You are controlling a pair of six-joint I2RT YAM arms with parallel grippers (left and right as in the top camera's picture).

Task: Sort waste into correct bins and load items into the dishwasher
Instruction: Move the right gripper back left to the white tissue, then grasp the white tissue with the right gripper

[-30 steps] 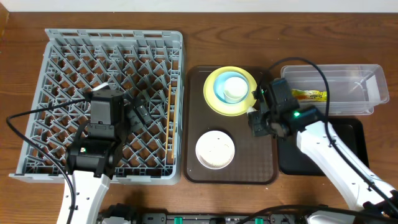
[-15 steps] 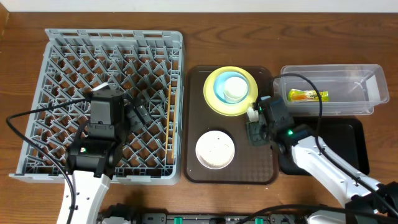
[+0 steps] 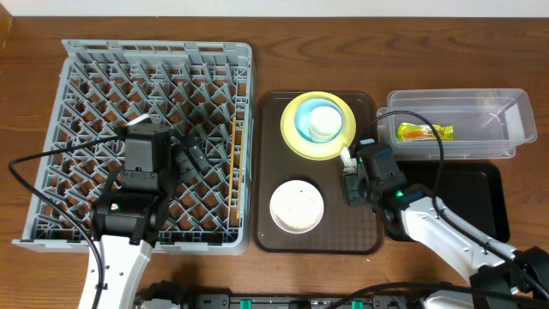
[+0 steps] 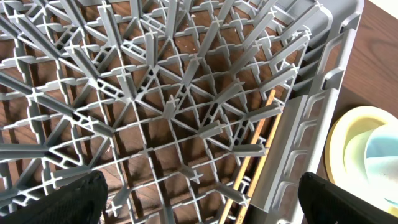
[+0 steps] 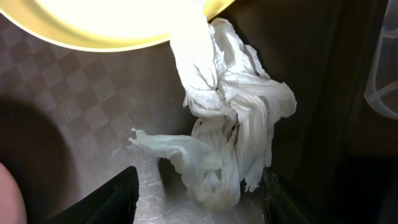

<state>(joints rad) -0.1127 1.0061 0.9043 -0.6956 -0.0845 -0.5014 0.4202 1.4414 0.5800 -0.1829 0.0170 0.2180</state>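
**Right gripper lined up over the paper scrap**

The right gripper [image 5: 199, 190] hung partly open and empty, one finger on each side of the crumpled white paper scrap [image 5: 230, 124], probably so it could close on it. The scrap lay on the brown tray [image 3: 343, 232] right of the table's centre, touching the yellow plate [image 3: 292, 137]. A second earlier this gripper had been nearer the clear tub [image 3: 497, 112] at the far right corner. The left gripper [image 4: 202, 199], open and empty, had not shifted over the dish rack [image 3: 86, 86].

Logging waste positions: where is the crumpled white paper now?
Overhead, the crumpled white paper lies on the brown tray at the yellow plate's lower-right rim, between the right gripper's fingers.
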